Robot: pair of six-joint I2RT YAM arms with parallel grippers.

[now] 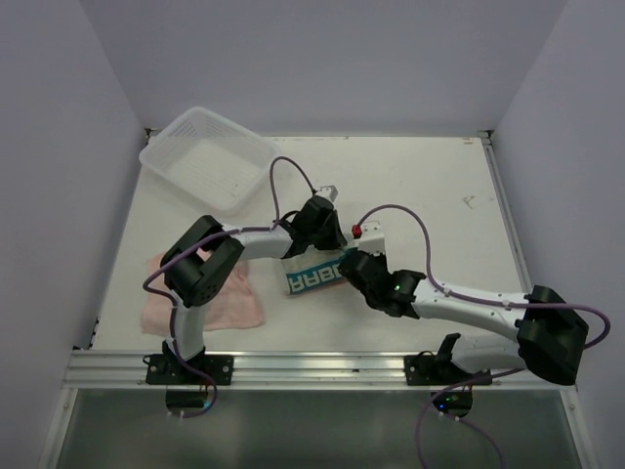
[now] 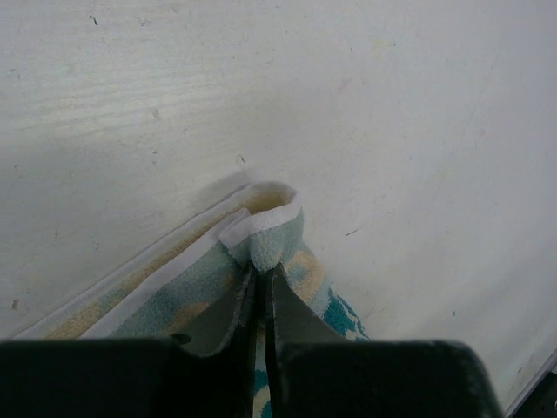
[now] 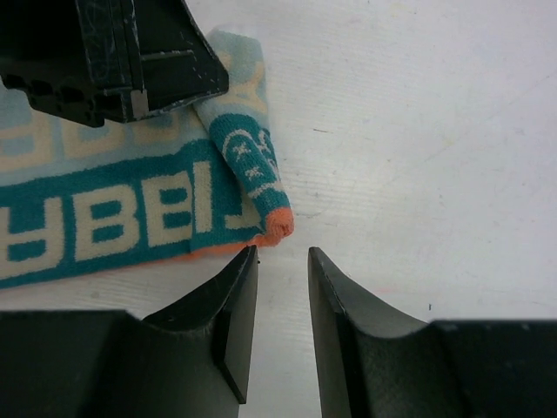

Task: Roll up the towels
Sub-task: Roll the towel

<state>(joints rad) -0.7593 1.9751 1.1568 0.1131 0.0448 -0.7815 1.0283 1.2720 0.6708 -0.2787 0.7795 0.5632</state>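
Printed towel sits mid table, lettering running left-right, the rolled right end's orange tip pointing at the near edge. Left gripper pinches the roll's far end; right gripper is moving in, jaws apart beside that tip.

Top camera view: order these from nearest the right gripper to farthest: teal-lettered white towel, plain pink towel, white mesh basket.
1. The teal-lettered white towel, just left of the right gripper.
2. The plain pink towel, near left.
3. The white mesh basket, far left corner.

white table w/ basket, pink towel, printed towel.
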